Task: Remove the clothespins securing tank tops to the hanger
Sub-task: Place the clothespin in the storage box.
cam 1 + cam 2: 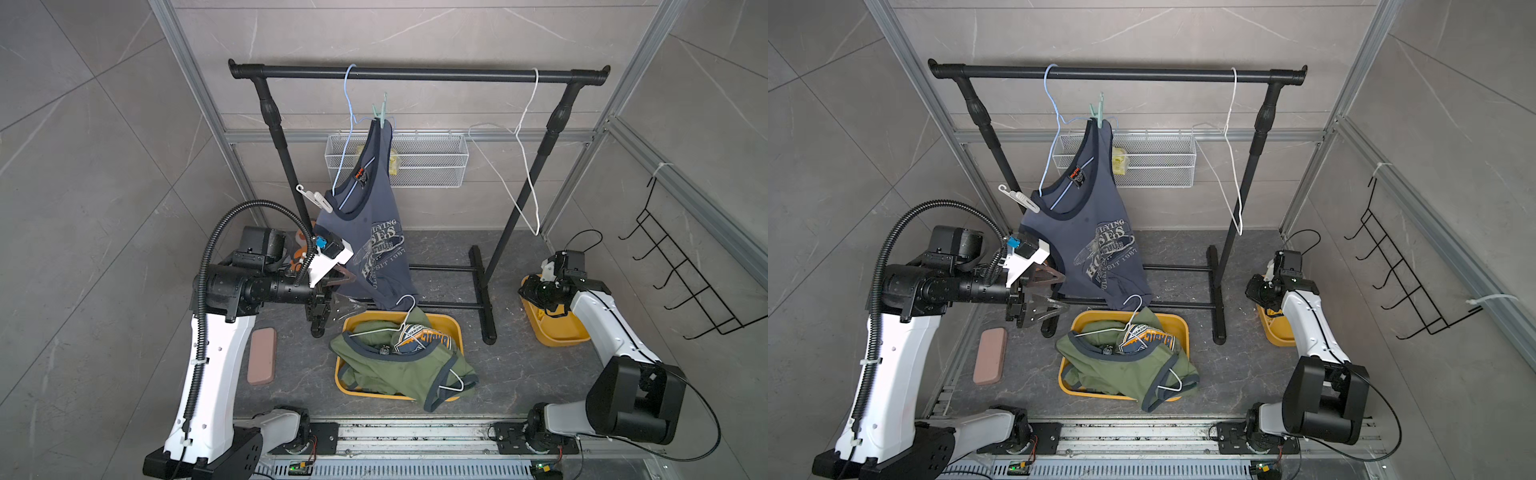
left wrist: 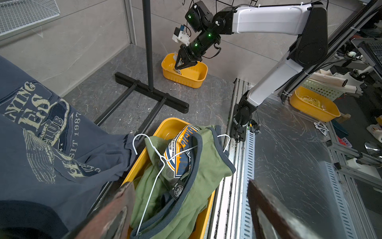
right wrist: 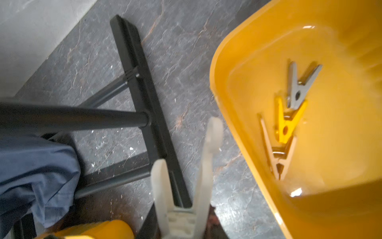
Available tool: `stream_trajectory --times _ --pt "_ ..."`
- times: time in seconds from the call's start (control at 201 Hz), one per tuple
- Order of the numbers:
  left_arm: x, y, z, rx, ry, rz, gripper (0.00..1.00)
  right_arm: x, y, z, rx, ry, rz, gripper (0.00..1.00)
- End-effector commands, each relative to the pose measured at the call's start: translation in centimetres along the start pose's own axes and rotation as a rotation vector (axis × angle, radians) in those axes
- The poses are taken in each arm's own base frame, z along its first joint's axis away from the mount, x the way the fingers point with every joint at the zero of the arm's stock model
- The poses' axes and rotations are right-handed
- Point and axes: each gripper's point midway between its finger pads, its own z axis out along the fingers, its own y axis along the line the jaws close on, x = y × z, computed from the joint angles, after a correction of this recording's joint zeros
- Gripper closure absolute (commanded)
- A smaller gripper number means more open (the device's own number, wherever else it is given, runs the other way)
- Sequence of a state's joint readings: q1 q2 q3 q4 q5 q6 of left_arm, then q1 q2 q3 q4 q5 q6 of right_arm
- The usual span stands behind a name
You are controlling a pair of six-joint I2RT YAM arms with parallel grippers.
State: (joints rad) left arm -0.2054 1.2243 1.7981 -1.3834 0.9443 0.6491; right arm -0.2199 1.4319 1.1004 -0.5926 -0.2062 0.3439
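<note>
A navy tank top (image 1: 370, 249) hangs from a blue hanger (image 1: 350, 120) on the rack. A mint clothespin (image 1: 380, 112) clips its upper strap and a white clothespin (image 1: 316, 197) its lower one. My left gripper (image 1: 1054, 292) stands open beside the navy top's lower edge, with nothing between its fingers (image 2: 115, 211). Olive tank tops (image 1: 399, 365) lie with a white hanger in a yellow basket (image 1: 451, 326). My right gripper (image 3: 182, 227) is shut on a white clothespin (image 3: 206, 155) next to a small yellow bin (image 3: 237, 103) holding grey (image 3: 297, 89), yellow (image 3: 286, 122) and beige clothespins (image 3: 278, 153).
The black rack's rail (image 1: 415, 75) also carries an empty white hanger (image 1: 528, 158). A wire basket (image 1: 432, 162) hangs on the back wall. A brown pad (image 1: 262, 355) lies by the left arm. A black hook rack (image 1: 685, 282) is on the right wall.
</note>
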Motion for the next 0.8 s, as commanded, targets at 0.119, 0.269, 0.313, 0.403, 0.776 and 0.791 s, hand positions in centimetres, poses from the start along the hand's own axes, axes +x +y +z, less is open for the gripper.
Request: stream_trajectory --times 0.119,0.269,0.313,0.403,0.776,0.791 --pt "0.1 -0.1 0.3 0.025 -0.005 0.037 0.13 -2.7 -6.5 2.9 0.144 -0.002 0.107 0.96" --pt "0.3 0.3 0.8 0.043 -0.002 0.023 0.13 -3.1 -7.5 4.7 0.099 0.014 0.189 0.95" --pt "0.2 0.4 0.9 0.046 -0.003 0.02 0.13 -3.1 -7.4 5.2 0.087 0.026 0.19 0.96" --pt "0.2 0.3 0.8 0.045 -0.005 0.02 0.13 -2.5 -7.3 6.1 0.069 0.059 0.19 0.95" --pt "0.7 0.6 1.3 0.049 0.007 0.015 0.12 -0.9 -7.9 8.7 0.058 0.145 0.201 0.88" --pt "0.7 0.6 1.4 0.048 0.008 0.016 0.12 -0.8 -7.9 8.8 0.058 0.149 0.204 0.88"
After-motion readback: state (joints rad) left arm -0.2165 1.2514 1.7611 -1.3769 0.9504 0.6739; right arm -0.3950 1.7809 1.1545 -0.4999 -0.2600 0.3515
